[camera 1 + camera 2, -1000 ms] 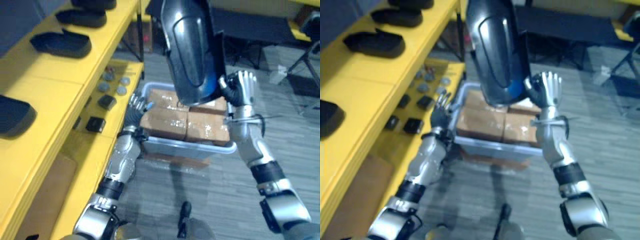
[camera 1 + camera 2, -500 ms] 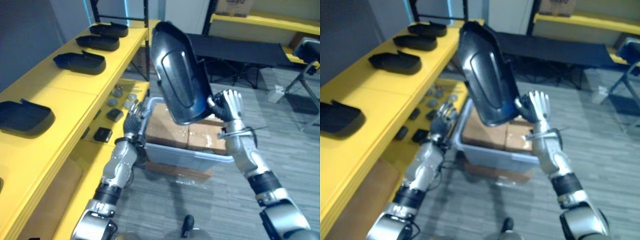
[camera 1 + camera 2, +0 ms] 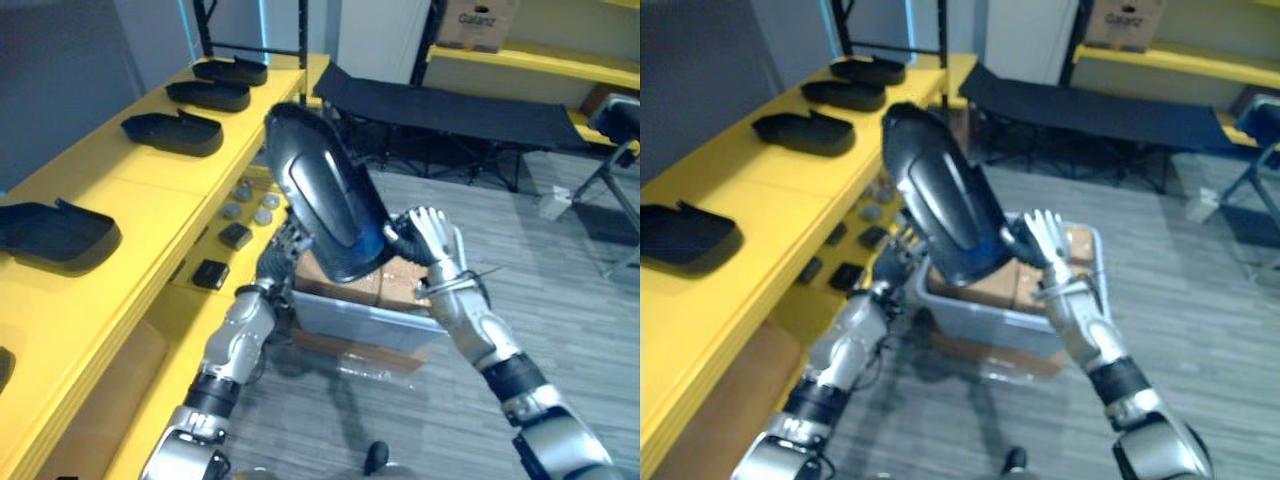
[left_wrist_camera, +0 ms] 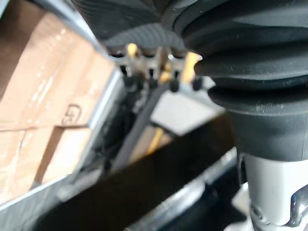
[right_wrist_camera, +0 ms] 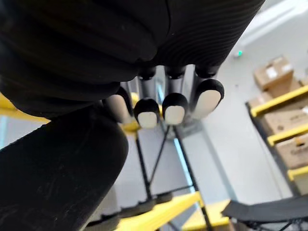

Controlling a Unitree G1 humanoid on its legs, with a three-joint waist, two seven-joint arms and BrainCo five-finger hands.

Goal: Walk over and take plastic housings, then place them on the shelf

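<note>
Holding housing [image 3: 325, 195] above bin [image 3: 372, 320] beside yellow shelf [image 3: 120, 190], right hand [image 3: 432, 243] fingers [image 3: 422, 220] closed on it; can't tell left hand [image 3: 288, 245] grip.

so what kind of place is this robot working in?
Likely a warehouse or factory storeroom: long yellow shelving holding a row of black plastic housings, a grey bin of taped cardboard boxes on the floor, and another cardboard box up on a far yellow rack.
</note>
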